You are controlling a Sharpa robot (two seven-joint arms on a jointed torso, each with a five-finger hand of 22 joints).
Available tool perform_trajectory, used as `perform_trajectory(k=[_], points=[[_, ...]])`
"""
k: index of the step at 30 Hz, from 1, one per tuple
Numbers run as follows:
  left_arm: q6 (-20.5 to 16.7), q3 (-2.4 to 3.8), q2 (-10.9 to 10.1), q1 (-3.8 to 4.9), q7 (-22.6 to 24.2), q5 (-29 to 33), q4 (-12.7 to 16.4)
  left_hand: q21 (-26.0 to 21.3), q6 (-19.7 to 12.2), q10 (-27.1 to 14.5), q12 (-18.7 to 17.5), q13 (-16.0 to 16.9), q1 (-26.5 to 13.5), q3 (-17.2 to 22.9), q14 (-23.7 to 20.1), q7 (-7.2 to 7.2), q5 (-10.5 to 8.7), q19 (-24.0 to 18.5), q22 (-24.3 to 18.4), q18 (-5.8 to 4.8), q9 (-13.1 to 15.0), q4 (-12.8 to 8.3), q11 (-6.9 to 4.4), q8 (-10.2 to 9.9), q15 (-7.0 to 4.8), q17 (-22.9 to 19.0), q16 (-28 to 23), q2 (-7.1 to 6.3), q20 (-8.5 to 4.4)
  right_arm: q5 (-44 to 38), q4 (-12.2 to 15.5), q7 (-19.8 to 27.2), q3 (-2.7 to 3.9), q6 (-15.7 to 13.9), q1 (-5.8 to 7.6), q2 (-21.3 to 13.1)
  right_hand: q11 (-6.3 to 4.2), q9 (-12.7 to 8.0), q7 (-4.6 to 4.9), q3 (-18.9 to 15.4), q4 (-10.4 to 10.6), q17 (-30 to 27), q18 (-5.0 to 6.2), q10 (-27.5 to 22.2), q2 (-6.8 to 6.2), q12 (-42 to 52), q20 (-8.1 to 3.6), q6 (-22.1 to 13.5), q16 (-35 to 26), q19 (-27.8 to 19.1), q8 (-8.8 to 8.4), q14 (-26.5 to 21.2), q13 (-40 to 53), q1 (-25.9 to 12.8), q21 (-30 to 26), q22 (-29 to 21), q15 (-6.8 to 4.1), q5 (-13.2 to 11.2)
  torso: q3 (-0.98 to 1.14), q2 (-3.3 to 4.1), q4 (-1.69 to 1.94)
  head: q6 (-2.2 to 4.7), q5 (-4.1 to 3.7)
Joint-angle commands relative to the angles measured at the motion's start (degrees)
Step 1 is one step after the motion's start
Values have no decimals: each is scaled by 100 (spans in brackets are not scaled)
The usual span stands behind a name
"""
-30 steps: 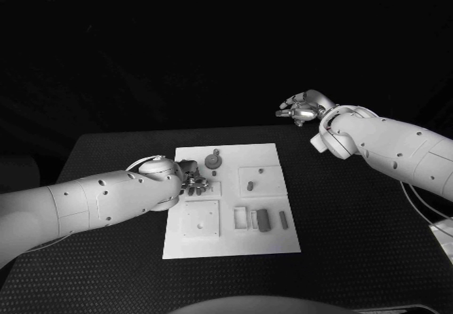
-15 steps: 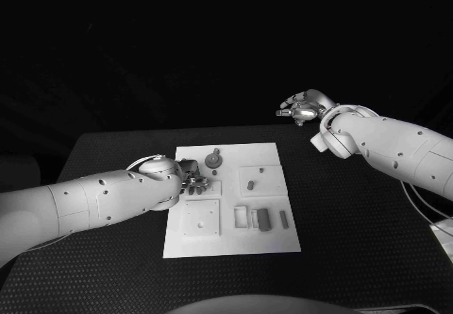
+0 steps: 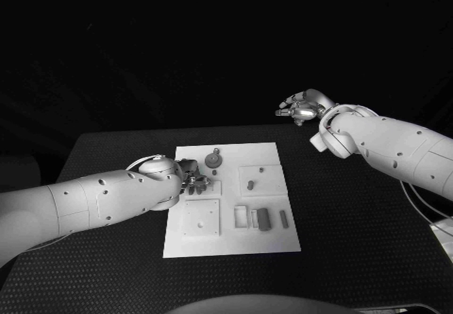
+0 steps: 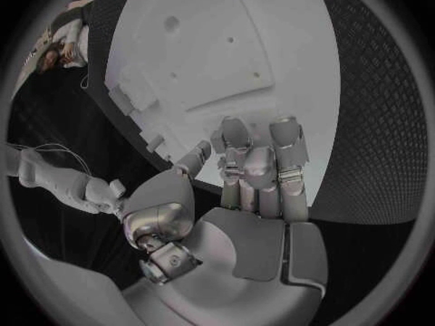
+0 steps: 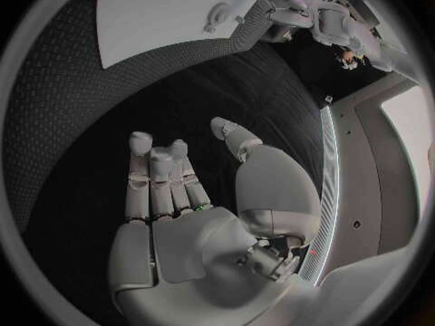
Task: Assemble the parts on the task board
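Observation:
The white task board (image 3: 269, 154) lies in the middle of the black table. On it are a round-headed grey part (image 3: 214, 159), a short peg (image 3: 250, 186), a square plate (image 3: 201, 218) and three upright blocks (image 3: 263, 220). My left hand (image 3: 194, 184) rests on the board's left edge, fingers bent down onto it. In the left wrist view those fingers (image 4: 260, 163) curl over the board (image 4: 235, 43), and anything under them is hidden. My right hand (image 3: 302, 108) hangs raised past the table's far right corner. Its fingers (image 5: 163, 177) are partly curled, thumb apart, holding nothing.
The black textured table (image 3: 359, 216) runs wide to the left and right of the board. My left forearm (image 3: 85, 203) crosses the table's left part. My right forearm (image 3: 387, 147) spans the far right corner.

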Motion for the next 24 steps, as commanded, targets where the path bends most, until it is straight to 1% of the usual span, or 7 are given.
perform_trajectory(k=[1, 5, 13, 15, 16, 17, 24], points=[[120, -43, -15, -58, -102, 32, -15, -12, -28, 6, 30, -8, -34, 18, -8, -16, 130, 41, 116, 42, -79, 10, -51, -24, -23, -7, 30, 55, -128, -28, 4, 23, 3, 76, -1, -2, -2, -5, 181, -3, -10, -10, 160, -26, 2, 28, 2, -5, 23, -34, 27, -36, -7, -53, -39, 90, 8, 14, 3, 0, -1, 1, -4], [138, -43, -23, -57, -93, 33, -8, 26, -27, 6, 43, -12, -59, 60, -13, -12, 839, 39, 120, 29, -62, -162, -42, -16, -16, -13, 56, 281, -114, -28, 14, 19, 3, 77, -1, -10, -2, -6, 181, -2, -9, -10, 160, -26, 3, 29, 2, -5, 24, -34, 28, -36, -8, -54, -39, 90, 8, 14, 4, 0, 4, -3, -1], [132, -42, -33, -57, -75, 60, -4, 61, -21, 13, 58, -29, -55, 151, -9, -4, 1824, 51, 113, 19, -50, -536, -35, -14, -9, -38, 71, 661, -99, -28, 12, 14, 3, 90, -1, -13, -2, -7, 182, -2, -8, -11, 160, -26, 4, 30, 2, -5, 25, -34, 30, -37, -9, -55, -39, 90, 8, 14, 0, -1, 3, -6, 1], [131, -42, -34, -57, -68, 70, -4, 64, -19, 15, 60, -33, -25, 199, -8, -4, 1929, 52, 112, 18, -50, -590, -35, -14, -9, -42, 73, 761, -98, -28, 10, 14, 3, 91, -1, -14, -2, -7, 182, -2, -8, -11, 160, -27, 4, 30, 2, -5, 25, -34, 30, -37, -10, -55, -39, 90, 8, 14, 0, -2, 3, -9, 0], [132, -42, -34, -57, -61, 73, -5, 55, -8, 18, 59, -41, 100, 435, -7, -14, 1736, 51, 103, 24, -56, -563, -39, -17, -11, -50, 71, 722, -101, -28, 9, 14, 3, 94, -1, -14, -2, -7, 182, -2, -8, -11, 160, -27, 4, 30, 2, -5, 25, -34, 30, -37, -10, -55, -39, 90, 8, 14, 0, -2, 3, -8, -1], [134, -42, -34, -57, -55, 83, -6, 56, -2, 22, 61, -45, 138, 555, -2, -11, 1696, 60, 103, 20, -60, -529, -35, -20, -14, -54, 72, 712, -95, -28, 9, 14, 2, 95, -1, -14, -2, -7, 182, -2, -8, -12, 160, -27, 4, 31, 2, -5, 25, -34, 30, -37, -10, -56, -39, 90, 8, 14, 0, -2, 3, -7, -1], [162, -41, -21, -58, -32, 139, -15, 72, 23, 35, 72, -57, 209, 865, 4, -5, 1812, 73, 112, 5, -70, -569, -32, -24, -4, -61, 88, 898, -77, -29, 9, 13, 2, 99, -1, -13, -1, -8, 182, -2, -7, -12, 160, -27, 5, 32, 2, -5, 26, -33, 31, -37, -12, -57, -39, 90, 9, 14, -1, -2, 4, -12, -8]])
